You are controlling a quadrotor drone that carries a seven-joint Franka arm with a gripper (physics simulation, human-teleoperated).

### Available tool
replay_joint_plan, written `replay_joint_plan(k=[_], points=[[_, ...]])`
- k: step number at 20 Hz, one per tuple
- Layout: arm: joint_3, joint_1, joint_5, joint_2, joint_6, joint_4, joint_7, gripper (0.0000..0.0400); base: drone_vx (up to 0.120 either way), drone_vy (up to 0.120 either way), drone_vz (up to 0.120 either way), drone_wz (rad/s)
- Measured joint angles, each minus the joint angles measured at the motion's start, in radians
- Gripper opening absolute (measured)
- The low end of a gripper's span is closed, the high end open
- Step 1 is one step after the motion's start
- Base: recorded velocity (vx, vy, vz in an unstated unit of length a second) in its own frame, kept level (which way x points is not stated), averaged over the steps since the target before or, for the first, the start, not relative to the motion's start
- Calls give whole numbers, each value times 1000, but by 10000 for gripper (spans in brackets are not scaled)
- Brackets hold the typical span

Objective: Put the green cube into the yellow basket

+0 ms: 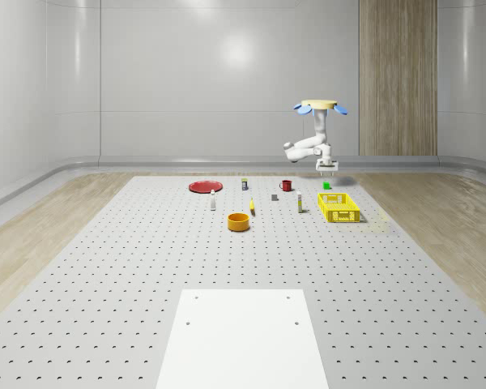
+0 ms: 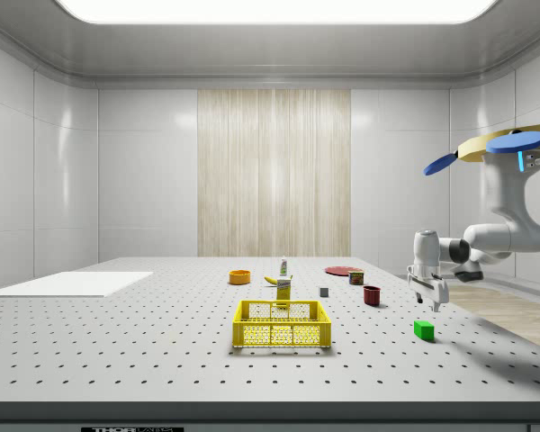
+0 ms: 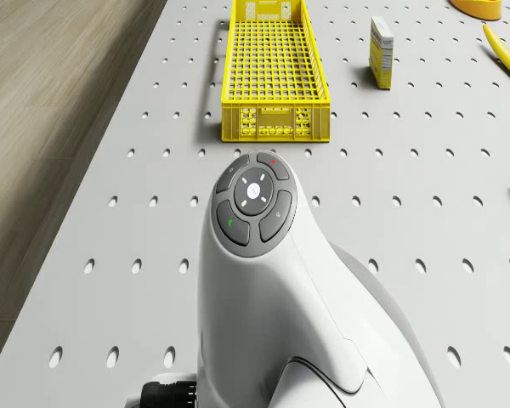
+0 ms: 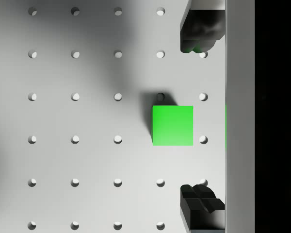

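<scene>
The green cube (image 4: 172,125) lies on the perforated table, seen from straight above in the wrist view, between my two black fingertips (image 4: 196,36) and clear of both. My gripper (image 4: 198,119) is open and hangs a short way above the cube (image 2: 423,329). In the whole-scene view the cube (image 1: 326,185) sits just behind the yellow basket (image 1: 339,207), under the gripper (image 1: 326,168). The drone (image 1: 318,106) hovers above the table's far right part, arm bent down. The basket (image 3: 274,72) lies beyond the arm's wrist housing (image 3: 257,204); it is empty.
A red mug (image 1: 285,185), a red plate (image 1: 204,187), an orange bowl (image 1: 239,221), a banana (image 1: 252,210), small boxes and bottles (image 1: 299,205) stand left of the basket. A white panel (image 1: 241,336) lies at the table's front. Wooden floor borders the table's right edge.
</scene>
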Motion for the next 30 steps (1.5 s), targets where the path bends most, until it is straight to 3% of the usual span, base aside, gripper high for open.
replay_joint_plan(k=[6, 14, 21, 30], points=[[9, -9, 15, -28, 26, 2, 9, 400, 0, -13, -107, 0], [-44, -15, -26, -77, 91, 18, 7, 400, 0, 0, 0, 0], [-77, -64, -61, -95, 139, 73, 10, 400, 0, 0, 0, 0], [-112, -57, -86, -132, 194, 95, -10, 400, 0, 0, 0, 0]])
